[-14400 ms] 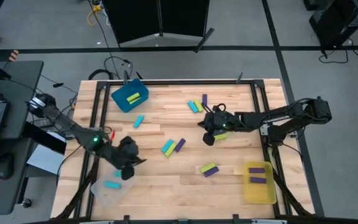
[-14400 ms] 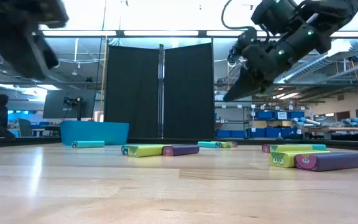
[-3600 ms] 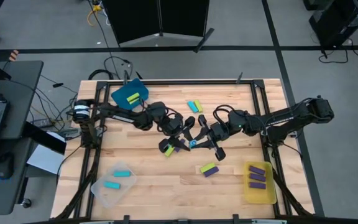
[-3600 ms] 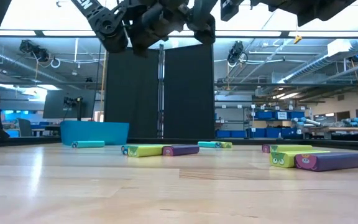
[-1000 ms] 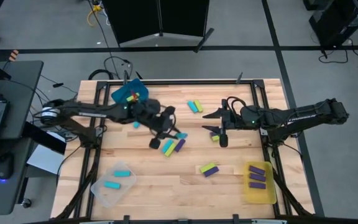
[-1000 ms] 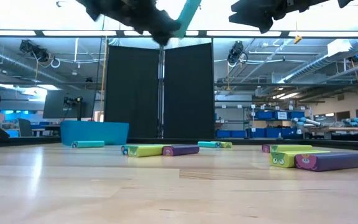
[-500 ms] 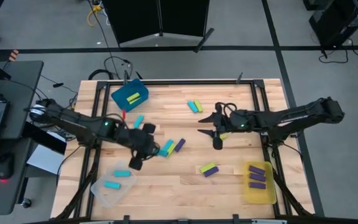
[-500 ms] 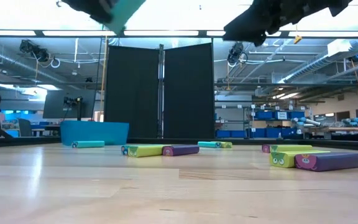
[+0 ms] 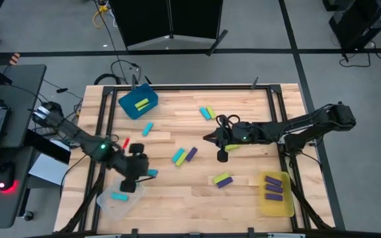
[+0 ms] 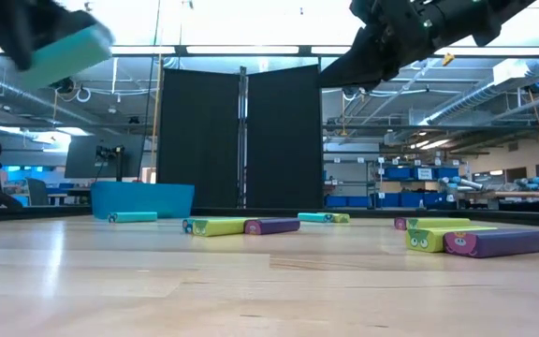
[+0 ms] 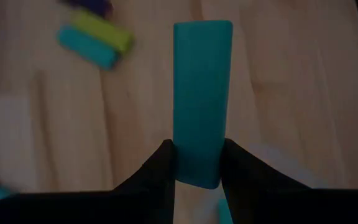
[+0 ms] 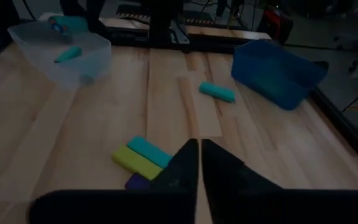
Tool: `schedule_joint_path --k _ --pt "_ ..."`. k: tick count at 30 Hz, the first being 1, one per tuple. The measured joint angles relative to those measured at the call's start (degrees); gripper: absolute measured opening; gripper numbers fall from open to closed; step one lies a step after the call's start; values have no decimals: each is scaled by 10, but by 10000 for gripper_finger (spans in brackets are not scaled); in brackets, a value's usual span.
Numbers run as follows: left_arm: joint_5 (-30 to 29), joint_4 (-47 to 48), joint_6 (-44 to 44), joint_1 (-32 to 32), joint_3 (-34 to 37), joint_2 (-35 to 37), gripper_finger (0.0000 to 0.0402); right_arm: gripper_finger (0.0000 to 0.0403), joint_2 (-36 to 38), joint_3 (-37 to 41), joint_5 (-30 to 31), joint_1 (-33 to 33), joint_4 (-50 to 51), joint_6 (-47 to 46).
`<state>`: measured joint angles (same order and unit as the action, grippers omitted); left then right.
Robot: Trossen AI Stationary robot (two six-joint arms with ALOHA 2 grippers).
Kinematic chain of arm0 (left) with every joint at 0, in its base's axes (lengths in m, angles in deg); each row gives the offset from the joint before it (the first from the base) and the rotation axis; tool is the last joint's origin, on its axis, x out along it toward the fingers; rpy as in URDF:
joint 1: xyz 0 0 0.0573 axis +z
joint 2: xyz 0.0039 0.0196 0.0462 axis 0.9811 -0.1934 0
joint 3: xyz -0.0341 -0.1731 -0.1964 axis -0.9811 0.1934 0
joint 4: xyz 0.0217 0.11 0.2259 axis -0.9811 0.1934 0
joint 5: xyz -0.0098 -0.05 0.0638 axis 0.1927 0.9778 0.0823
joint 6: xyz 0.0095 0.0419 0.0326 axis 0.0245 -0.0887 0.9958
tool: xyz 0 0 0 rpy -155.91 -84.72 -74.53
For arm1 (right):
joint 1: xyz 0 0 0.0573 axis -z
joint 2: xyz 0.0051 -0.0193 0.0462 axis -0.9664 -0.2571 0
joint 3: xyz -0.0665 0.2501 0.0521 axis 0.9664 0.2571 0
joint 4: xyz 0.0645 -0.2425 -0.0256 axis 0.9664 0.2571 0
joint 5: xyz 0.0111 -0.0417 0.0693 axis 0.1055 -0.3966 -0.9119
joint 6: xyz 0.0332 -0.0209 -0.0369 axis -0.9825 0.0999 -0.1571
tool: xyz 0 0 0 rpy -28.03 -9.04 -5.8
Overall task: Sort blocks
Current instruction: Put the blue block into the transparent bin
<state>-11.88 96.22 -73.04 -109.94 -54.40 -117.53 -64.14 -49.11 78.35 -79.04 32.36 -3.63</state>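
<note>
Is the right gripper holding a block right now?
No, the right gripper has its fingers shut together with nothing between them, above the wooden table.

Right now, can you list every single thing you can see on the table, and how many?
Table: one, wooden.
Loose blocks: about nine, cyan, lime, purple, scattered mid-table.
Blue bin: one, blue, high view's upper left.
Lime blocks: two, lime, in the blue bin.
Clear bin: one, clear, lower left.
Binned cyan blocks: two, cyan, in the clear bin.
Yellow bin: one, yellow, lower right.
Purple blocks: three, purple, in the yellow bin.
Left fingers: dark, shut on held cyan block, beside the clear bin.
Right fingers: dark, shut, empty, mid-table.
</note>
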Motion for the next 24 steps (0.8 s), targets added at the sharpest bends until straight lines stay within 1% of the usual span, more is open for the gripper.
schedule_joint_path --k 2,4,8,11,18,21,24 --pt "-1 10 -49 -28 20 12 103 14 -1 0 0 0 2 4" --pt "-7 14 -95 -57 38 25 103 8 -2 0 0 0 -1 8" --pt "-32 24 -175 -122 64 50 103 22 -2 0 -4 1 -5 9" --pt "-35 33 -223 -169 68 54 103 28 -2 0 -5 1 -5 6" --pt "-8 39 -357 -250 68 40 103 8 -2 0 -5 3 -6 -2" --pt "11 38 -390 -271 69 18 103 12 -2 0 -5 6 -7 -2" --pt "34 27 -405 -280 79 -8 103 22 -2 0 -5 12 -9 -2"
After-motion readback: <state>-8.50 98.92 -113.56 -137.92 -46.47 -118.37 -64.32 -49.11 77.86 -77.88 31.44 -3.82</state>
